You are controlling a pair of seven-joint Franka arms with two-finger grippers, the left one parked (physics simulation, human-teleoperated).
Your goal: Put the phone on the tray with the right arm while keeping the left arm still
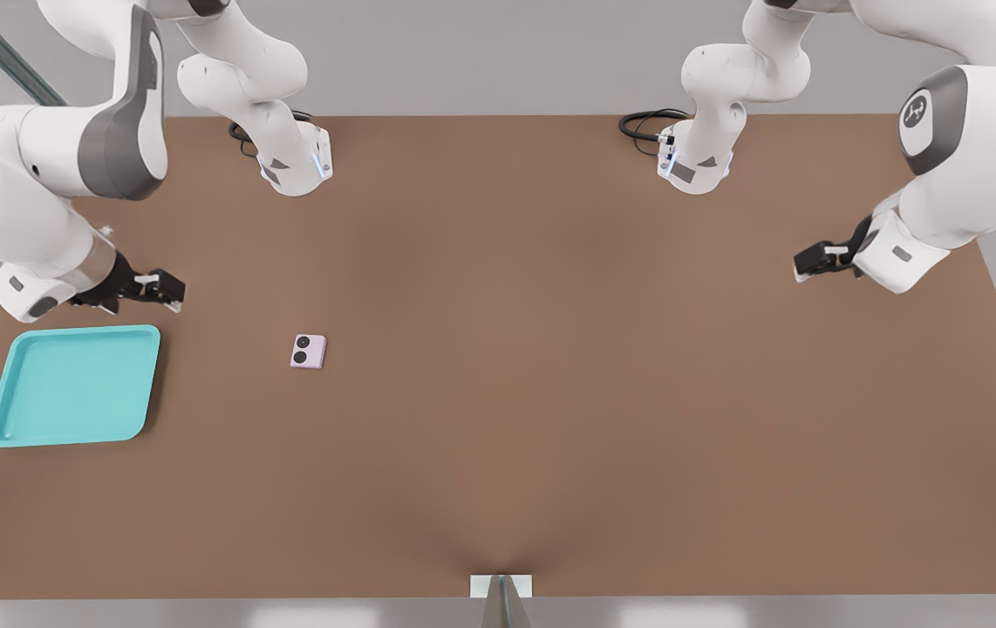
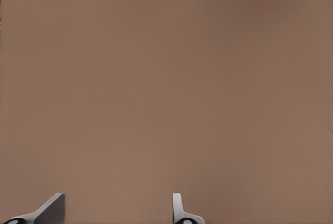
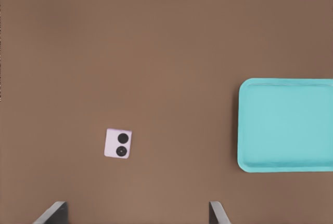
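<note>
The pale pink phone (image 1: 309,351) (image 3: 118,144) lies flat on the brown table, its two black lenses facing up. Toward the front view's left sits the turquoise tray (image 1: 71,384) (image 3: 289,125), with nothing on it. My gripper (image 1: 168,290) (image 3: 138,214) hovers above the table just behind the tray's far right corner, left of and behind the phone. It is open, fingers spread wide and holding nothing. Phone and tray are well apart.
The other arm's gripper (image 1: 816,260) hangs over the table at the front view's right. Both arm bases (image 1: 297,166) (image 1: 694,166) stand along the far edge. A small white block (image 1: 501,586) sits at the near edge.
</note>
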